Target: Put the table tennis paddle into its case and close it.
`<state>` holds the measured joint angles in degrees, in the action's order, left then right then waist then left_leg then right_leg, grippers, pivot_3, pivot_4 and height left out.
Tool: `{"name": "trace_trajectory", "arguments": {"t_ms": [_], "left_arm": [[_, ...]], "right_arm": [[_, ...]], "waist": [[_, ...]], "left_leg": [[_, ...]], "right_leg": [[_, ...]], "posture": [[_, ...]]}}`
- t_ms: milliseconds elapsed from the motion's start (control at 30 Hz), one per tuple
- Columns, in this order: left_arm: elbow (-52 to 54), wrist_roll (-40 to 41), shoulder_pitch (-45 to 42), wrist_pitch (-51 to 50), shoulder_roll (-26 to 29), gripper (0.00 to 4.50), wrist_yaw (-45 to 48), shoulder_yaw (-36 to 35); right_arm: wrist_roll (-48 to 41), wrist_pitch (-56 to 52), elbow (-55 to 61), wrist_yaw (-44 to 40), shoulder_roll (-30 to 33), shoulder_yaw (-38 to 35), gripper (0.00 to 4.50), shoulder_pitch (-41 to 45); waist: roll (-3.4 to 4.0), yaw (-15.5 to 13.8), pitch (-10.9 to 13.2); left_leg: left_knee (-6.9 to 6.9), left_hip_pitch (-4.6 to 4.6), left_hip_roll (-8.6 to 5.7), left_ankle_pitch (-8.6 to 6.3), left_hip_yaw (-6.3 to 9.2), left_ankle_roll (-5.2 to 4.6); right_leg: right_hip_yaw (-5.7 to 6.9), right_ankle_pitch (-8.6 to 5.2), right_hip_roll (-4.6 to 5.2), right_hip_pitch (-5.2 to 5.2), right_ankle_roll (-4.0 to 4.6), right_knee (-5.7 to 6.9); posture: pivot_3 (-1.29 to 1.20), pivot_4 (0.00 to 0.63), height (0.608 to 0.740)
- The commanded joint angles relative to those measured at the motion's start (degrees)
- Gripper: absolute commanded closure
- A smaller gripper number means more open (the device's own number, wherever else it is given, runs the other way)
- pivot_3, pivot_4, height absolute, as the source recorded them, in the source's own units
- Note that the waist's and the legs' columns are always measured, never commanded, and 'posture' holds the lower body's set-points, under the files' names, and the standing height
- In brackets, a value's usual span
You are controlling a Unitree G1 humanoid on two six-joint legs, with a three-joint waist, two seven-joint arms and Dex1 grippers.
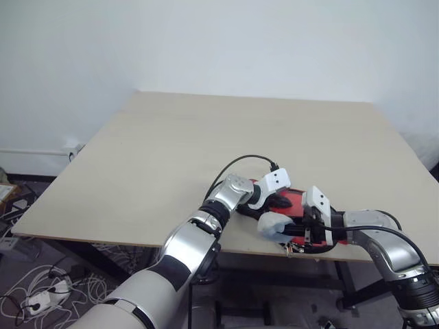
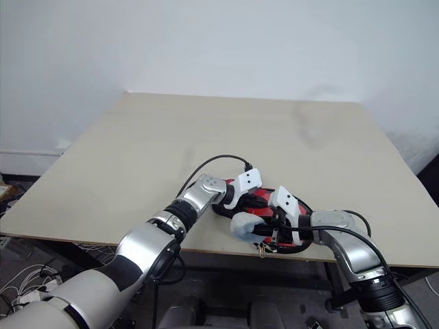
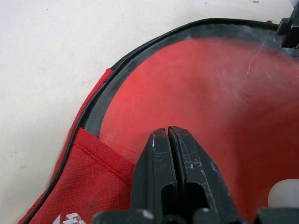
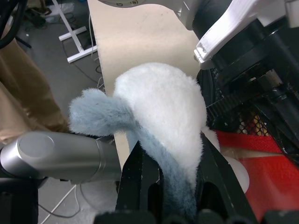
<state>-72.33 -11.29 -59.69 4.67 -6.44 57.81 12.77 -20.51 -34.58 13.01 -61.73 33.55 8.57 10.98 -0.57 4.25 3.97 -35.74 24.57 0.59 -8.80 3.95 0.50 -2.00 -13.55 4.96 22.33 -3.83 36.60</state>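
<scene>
Right wrist view: right pincer (image 4: 168, 186) grips a fluffy white lump (image 4: 159, 116); left pincer (image 3: 170, 163) shut, empty, on the case (image 3: 224, 107).

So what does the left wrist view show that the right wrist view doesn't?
Left wrist view: the left gripper shut, its fingers pressed together over the case's clear panel, plus the case's black zipper rim on the table.

Right wrist view: the right gripper shut on a white-grey fluffy lump, with black mesh and floor cables behind.

Shared: the red case and the tan table.
</scene>
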Motion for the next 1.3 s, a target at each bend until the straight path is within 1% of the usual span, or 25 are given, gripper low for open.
{"name": "trace_trajectory", "arguments": {"t_ms": [33,567,1067,1300], "left_arm": [[0.7,0.9,-1.7,-0.2,-2.8,4.5,1.6,-0.2],[0.7,1.2,-1.9,-2.5,-1.5,4.5,5.5,-0.8],[0.9,1.1,-2.0,-3.4,-0.9,4.5,6.3,-1.3],[0.9,1.0,-2.1,-3.1,-0.7,4.5,6.1,-1.5]], "right_arm": [[-1.3,1.0,2.2,1.2,-3.3,2.5,4.2,3.0],[-0.9,1.3,0.8,1.3,-5.9,3.2,4.2,4.4],[0.9,3.1,-2.6,2.1,-10.1,4.2,4.2,6.6],[1.2,3.3,-3.6,1.6,-9.9,3.4,4.2,6.4]], "waist": [[0.0,0.0,0.0],[0.0,0.1,0.0],[0.0,0.1,0.0],[0.0,0.1,0.0]], "left_leg": [[0.0,0.0,0.0,0.0,0.0,0.0],[0.16,-0.01,0.0,0.0,0.0,0.01],[0.21,-0.04,0.02,0.0,0.01,0.01],[0.21,-0.03,0.02,0.0,0.0,0.01]], "right_leg": [[0.0,0.0,0.0,0.0,0.0,0.0],[-0.01,0.02,-0.02,0.05,0.0,0.09],[-0.01,0.02,-0.03,0.05,0.0,0.1],[-0.01,0.02,-0.02,0.06,0.0,0.09]], "posture": [[0.0,0.0,0.74],[0.0,0.0,0.74],[0.0,0.0,0.74],[0.0,0.0,0.74]]}}
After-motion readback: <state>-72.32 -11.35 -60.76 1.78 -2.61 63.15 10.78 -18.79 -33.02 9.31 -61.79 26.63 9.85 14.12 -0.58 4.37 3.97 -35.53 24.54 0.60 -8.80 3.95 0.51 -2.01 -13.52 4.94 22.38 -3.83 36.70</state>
